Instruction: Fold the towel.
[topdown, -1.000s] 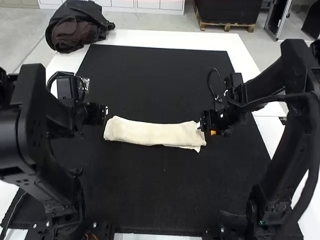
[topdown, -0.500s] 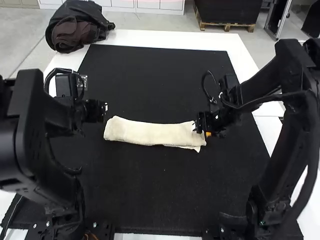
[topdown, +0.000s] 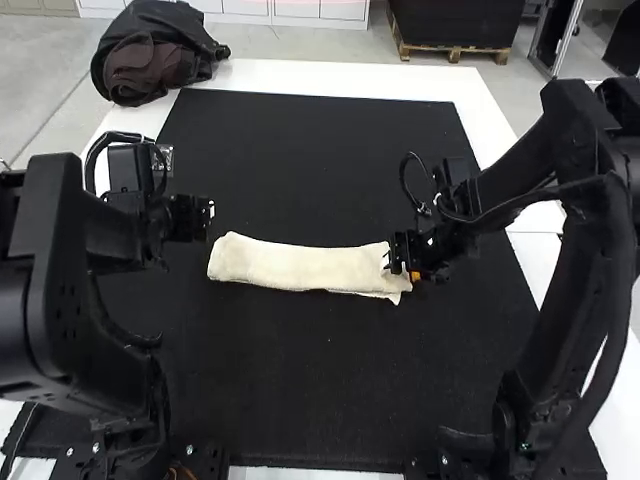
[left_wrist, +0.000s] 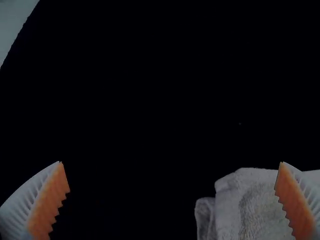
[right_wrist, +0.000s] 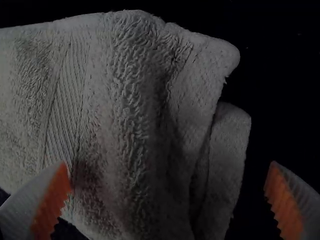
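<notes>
A cream towel (topdown: 300, 267) lies folded into a long narrow strip across the dark mat, its layers slightly offset near the right end. My left gripper (topdown: 208, 220) is by the strip's left end; in the left wrist view the gripper (left_wrist: 172, 162) stands open, one finger over the edge of the towel (left_wrist: 255, 205). At the strip's right end is my right gripper (topdown: 400, 262). In the right wrist view that gripper (right_wrist: 167, 162) is wide open above the towel (right_wrist: 120, 115), whose layered end lies between the fingers, with nothing gripped.
A black mat (topdown: 320, 140) covers most of the white table (topdown: 300, 75). A dark bag or jacket (topdown: 155, 55) sits at the far left corner. Both arms reach in from the sides, beyond the towel's two ends.
My right gripper has moved left, in over the towel's right end. The left arm has shifted slightly upward. The towel lies as before.
</notes>
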